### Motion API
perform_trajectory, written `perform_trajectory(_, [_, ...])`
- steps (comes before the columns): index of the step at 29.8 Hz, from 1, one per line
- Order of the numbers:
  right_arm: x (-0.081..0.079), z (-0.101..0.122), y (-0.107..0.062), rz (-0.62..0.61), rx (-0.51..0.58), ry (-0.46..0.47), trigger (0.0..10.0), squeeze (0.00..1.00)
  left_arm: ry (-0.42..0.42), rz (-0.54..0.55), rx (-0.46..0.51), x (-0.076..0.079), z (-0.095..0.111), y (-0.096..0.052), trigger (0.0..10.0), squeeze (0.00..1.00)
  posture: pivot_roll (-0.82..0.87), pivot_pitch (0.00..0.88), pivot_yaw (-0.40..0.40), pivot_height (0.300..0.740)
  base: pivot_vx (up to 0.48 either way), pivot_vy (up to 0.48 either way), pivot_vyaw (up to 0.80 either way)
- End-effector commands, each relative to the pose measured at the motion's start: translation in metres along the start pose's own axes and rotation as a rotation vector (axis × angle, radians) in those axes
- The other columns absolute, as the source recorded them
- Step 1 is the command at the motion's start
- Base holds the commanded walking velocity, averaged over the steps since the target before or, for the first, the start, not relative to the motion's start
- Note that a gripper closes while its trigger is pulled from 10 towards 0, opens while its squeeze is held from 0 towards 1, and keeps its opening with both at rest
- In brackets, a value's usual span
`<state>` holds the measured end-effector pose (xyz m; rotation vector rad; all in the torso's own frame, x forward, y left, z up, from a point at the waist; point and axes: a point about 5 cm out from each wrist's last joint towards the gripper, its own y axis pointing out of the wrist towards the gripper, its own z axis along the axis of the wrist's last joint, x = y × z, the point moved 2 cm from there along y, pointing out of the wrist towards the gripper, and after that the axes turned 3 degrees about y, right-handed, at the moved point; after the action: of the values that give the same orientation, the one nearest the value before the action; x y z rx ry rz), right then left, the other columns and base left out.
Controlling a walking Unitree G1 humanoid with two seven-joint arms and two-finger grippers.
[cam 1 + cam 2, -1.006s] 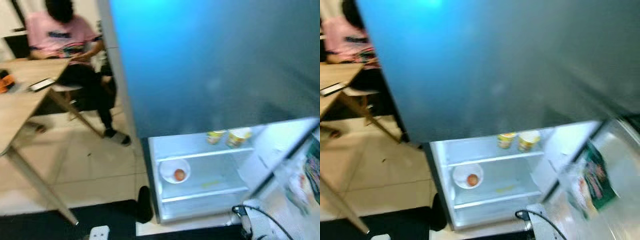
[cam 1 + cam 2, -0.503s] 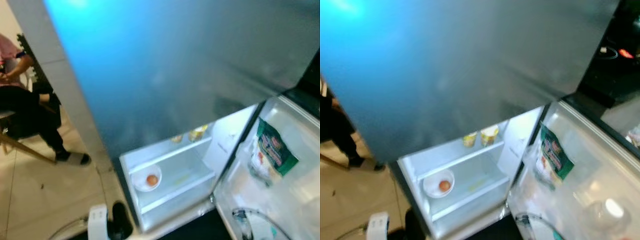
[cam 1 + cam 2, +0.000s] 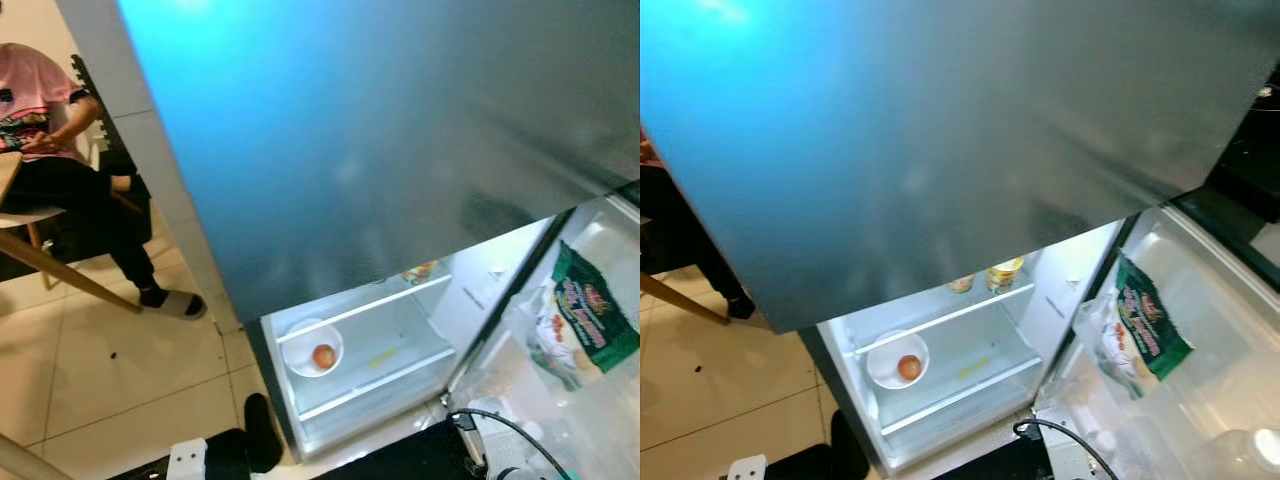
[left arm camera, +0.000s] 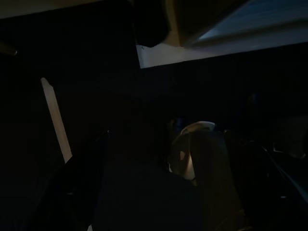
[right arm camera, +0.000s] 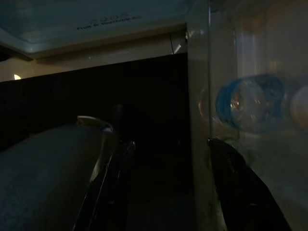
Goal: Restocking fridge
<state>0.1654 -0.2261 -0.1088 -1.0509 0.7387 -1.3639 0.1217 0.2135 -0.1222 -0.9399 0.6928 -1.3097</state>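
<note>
White bowl holding an orange item sits inside the open fridge.

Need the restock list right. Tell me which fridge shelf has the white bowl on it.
The lower shelf: the white bowl with its orange item sits there; the upper shelf holds the cups.

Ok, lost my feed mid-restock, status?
Both arms moving, low in the dark. Fridge open: bowl with orange item on middle shelf, cups above, green bag in door. Nothing blocking.
</note>
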Motion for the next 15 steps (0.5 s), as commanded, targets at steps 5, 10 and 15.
perform_trajectory(5, [-0.0025,-0.0005,0.0002,0.005,-0.004,-0.012,10.0,0.0,0.003,-0.006,-0.024,0.0021,-0.0059,-0.0005,10.0,0.0,-0.01,0.0,0.022,0.74,-0.251,0.0,0.0])
perform_trajectory(10, [-0.0048,-0.001,0.0004,0.011,-0.007,-0.015,10.0,0.0,0.006,-0.009,-0.021,0.0024,-0.0044,-0.0001,10.0,0.0,-0.01,0.0,0.021,0.74,-0.264,0.0,0.0])
perform_trajectory(15, [-0.0058,-0.0025,0.0004,0.014,-0.011,-0.015,10.0,0.0,0.008,-0.011,-0.025,0.0027,-0.0059,-0.0004,10.0,0.0,-0.01,0.0,0.021,0.74,-0.269,0.0,0.0])
